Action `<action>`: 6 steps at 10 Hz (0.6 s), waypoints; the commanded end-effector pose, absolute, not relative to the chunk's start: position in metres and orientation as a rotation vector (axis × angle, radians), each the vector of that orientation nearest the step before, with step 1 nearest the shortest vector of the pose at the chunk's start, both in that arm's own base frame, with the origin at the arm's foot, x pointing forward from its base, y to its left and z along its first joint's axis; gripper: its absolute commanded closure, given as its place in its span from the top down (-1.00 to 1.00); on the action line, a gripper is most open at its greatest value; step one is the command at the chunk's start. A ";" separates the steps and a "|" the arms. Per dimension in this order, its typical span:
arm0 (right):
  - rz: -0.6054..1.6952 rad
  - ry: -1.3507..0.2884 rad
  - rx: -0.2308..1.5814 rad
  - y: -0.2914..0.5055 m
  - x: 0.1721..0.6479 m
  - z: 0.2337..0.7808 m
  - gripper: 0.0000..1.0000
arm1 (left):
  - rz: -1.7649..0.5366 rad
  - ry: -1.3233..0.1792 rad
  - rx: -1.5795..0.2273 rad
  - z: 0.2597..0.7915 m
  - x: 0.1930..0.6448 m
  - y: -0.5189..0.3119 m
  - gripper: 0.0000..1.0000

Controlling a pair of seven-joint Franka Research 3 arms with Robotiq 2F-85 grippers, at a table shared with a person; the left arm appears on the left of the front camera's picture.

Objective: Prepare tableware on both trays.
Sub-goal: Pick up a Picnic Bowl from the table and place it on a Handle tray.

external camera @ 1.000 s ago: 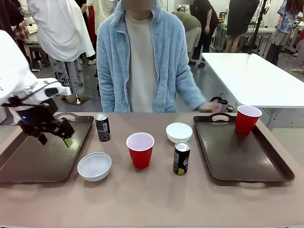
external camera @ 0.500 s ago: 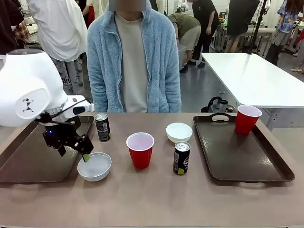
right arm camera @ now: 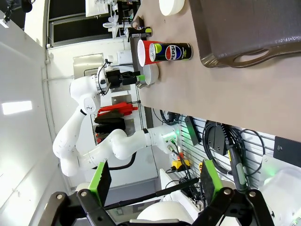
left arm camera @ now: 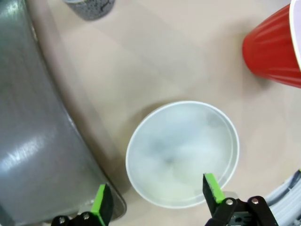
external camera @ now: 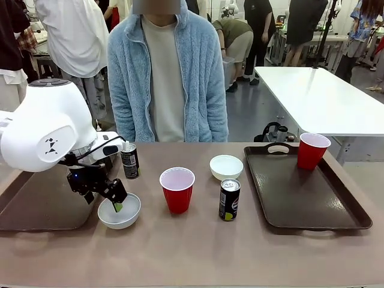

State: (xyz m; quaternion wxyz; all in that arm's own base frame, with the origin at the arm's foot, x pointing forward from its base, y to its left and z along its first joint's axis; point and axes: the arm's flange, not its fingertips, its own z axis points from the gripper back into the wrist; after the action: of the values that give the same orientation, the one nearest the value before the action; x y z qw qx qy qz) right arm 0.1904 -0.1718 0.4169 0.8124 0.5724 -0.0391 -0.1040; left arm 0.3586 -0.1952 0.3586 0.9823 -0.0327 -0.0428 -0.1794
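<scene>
My left gripper [external camera: 115, 203] is open and low over the near white bowl [external camera: 120, 211], which sits just right of the left tray [external camera: 30, 198]. In the left wrist view one green finger [left arm camera: 214, 187] is over the inside of the bowl [left arm camera: 182, 153] by its rim, and the other finger [left arm camera: 102, 205] is outside it beside the tray [left arm camera: 33, 141]. On the bare table stand a red cup [external camera: 177, 189], two black cans [external camera: 129, 161] [external camera: 229, 200] and a second bowl [external camera: 226, 167]. Another red cup [external camera: 312, 150] stands on the right tray [external camera: 324, 204]. My right gripper [right arm camera: 155, 176] is open and holds nothing, away from the table's edge.
A person in a light blue fleece jacket [external camera: 165, 78] stands at the far side with hands off the table. The left arm's white body [external camera: 48, 129] hangs over the left tray. A white table [external camera: 324, 102] stands behind on the right.
My left arm has swung right from over the left tray to the near bowl and come down over it. The person has drawn a hand back from the right tray and straightened up.
</scene>
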 end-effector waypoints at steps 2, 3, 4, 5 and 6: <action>-0.214 -0.096 1.237 -0.173 0.191 0.418 1.00 | -0.376 -0.090 -0.091 0.342 0.359 -0.191 -0.09; -0.214 -0.096 1.237 -0.173 0.191 0.418 1.00 | -0.376 -0.092 -0.086 0.340 0.360 -0.192 -0.31; -0.214 -0.096 1.237 -0.173 0.191 0.418 1.00 | -0.376 -0.093 -0.090 0.340 0.360 -0.193 -1.00; -0.214 -0.096 1.237 -0.173 0.191 0.418 1.00 | -0.375 -0.098 -0.092 0.339 0.360 -0.194 -1.00; -0.214 -0.096 1.237 -0.173 0.191 0.418 1.00 | -0.378 -0.101 -0.091 0.341 0.359 -0.194 -1.00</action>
State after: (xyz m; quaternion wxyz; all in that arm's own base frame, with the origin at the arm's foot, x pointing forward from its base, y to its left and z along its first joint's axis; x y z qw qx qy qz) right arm 0.1904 -0.1718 0.4169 0.8124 0.5724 -0.0391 -0.1040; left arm 0.3653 -0.1957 0.3430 0.9818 -0.0379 -0.0416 -0.1815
